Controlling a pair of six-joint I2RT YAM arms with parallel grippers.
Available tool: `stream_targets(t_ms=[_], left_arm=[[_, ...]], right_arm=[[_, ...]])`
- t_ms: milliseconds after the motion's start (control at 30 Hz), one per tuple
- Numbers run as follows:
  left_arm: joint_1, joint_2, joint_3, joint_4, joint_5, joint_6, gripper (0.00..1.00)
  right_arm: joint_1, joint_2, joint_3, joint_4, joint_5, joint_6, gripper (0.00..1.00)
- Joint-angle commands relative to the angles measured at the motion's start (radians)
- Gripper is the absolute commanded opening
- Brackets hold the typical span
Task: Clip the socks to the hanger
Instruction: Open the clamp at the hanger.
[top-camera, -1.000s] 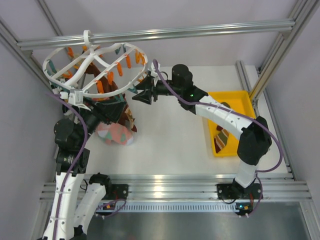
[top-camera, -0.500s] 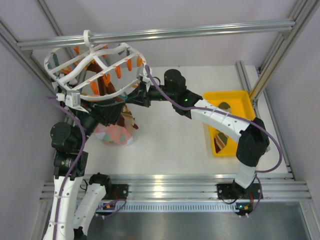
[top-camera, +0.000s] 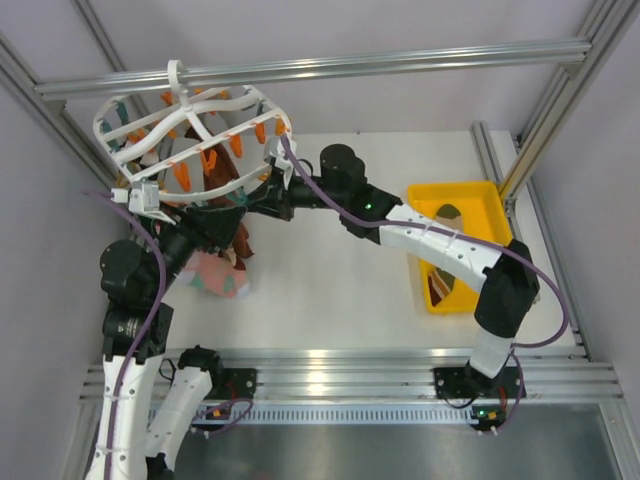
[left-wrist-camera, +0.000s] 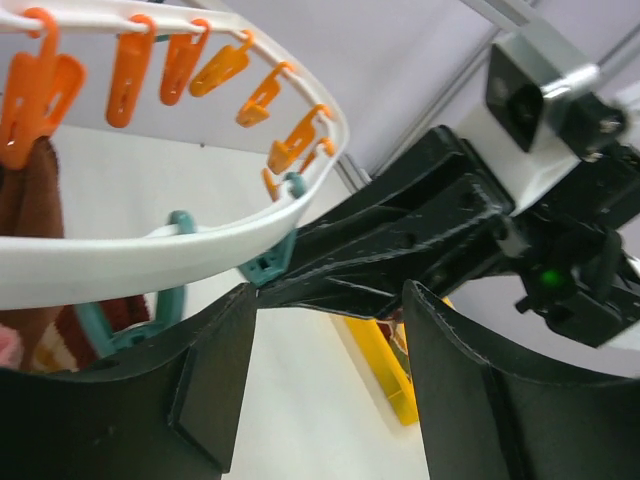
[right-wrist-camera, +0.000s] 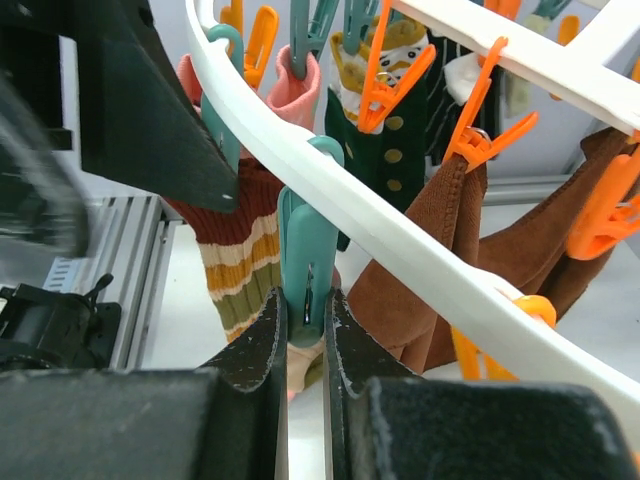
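The white worktop is carrying everything, and an aluminium rail is running across above its far edge. The hanger is hooking over that rail and tilting above the far-left corner of the worktop, its white ring sloping down toward the arms.

The right arm is reaching from the near-right across to the ring. The left arm is rising along the left edge, beneath the ring.

A yellow tray is sitting against the right edge, with a dark sock lying inside it.

A patched sock, pink with mint and orange, is showing low near the left edge, just beside the left arm. Whether it is hanging or resting there cannot be told.

Under the ring, a maroon-brown sock, a dark green sock, a striped sock and a pink sock are dangling close together from clips.

The left gripper is standing with its jaws wide apart and nothing between them, just under the ring.

The right gripper is pinching narrowly on a teal clip that is hanging from the ring, its fingers pressing both sides of it.

Orange clips are gripping sock tops beside it.
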Motion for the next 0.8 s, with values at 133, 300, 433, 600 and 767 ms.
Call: stream_targets(t_ms=[133, 300, 433, 600, 767], left_arm=[[0.004, 0.061, 0.044, -0.053, -0.135, -0.011, 0.57], [0.004, 0.111, 0.065, -0.027, -0.116, -0.059, 0.56], [0.004, 0.13, 0.072, -0.015, -0.175, -0.072, 0.56], [0.004, 0.127, 0.043, 0.077, -0.173, -0.102, 0.56], [0.004, 0.124, 0.004, 0.137, -0.132, -0.125, 0.56]], right_arm=[[0.015, -0.102, -0.017, -0.017, -0.088, 0.005, 0.0], [0.017, -0.096, -0.025, -0.002, -0.07, -0.026, 0.0], [0.021, -0.093, -0.022, 0.001, -0.057, -0.049, 0.0], [0.029, -0.099, -0.043, 0.017, -0.001, -0.072, 0.0], [0.04, -0.081, -0.057, 0.047, 0.027, -0.087, 0.0]])
